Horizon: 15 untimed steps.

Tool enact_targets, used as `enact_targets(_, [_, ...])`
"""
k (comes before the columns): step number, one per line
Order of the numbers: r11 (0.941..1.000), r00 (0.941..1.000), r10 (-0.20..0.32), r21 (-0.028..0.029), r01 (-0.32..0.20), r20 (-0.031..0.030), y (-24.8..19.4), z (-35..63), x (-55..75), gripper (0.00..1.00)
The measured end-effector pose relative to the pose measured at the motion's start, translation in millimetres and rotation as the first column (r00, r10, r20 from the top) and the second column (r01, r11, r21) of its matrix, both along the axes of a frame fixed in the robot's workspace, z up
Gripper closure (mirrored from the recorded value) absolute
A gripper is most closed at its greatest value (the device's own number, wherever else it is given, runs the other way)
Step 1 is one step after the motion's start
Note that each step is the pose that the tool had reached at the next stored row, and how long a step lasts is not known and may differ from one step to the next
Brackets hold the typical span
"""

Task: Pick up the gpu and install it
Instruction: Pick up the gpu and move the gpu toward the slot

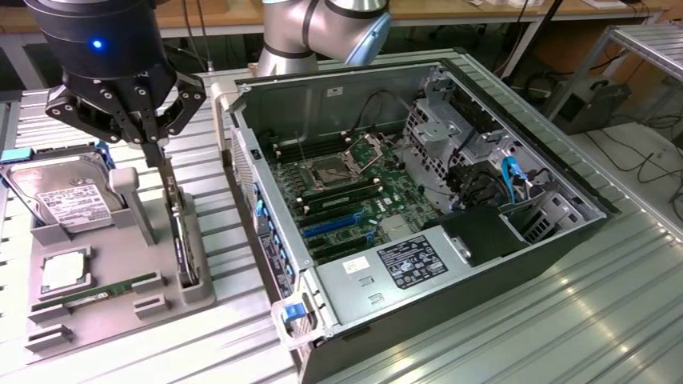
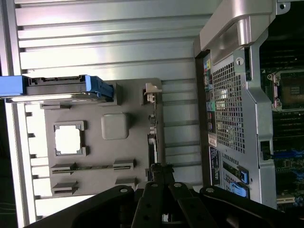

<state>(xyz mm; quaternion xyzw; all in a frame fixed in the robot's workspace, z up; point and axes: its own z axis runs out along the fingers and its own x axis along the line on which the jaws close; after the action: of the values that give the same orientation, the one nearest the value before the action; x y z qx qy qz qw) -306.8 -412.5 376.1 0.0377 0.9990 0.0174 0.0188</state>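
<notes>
One step is barely begun: we see the gripper (image 1: 162, 170) pinched shut above the gpu's (image 1: 184, 240) top edge (card upright in its tray (image 1: 117, 256)); the case (image 1: 309, 104) awaits it.

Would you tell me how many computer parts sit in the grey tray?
4: boxy silver hard drive, far end; square silver processor, middle; narrow green memory stick, near end; thin dark gpu on edge, gripper shut above it.
</notes>
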Motion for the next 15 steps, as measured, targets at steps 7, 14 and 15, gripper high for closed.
enact_targets(7, [1.0,1.0,0.0,0.0,0.0,-0.0001,0.0,0.0,0.0,0.76])
enact_targets(14, [1.0,1.0,0.0,-0.0001,0.0,0.0006,-1.0,-15.6,0.0,0.7])
enact_targets(15, [1.0,1.0,0.0,0.0,0.0,0.0006,-1.1,-18.7,0.0,0.7])
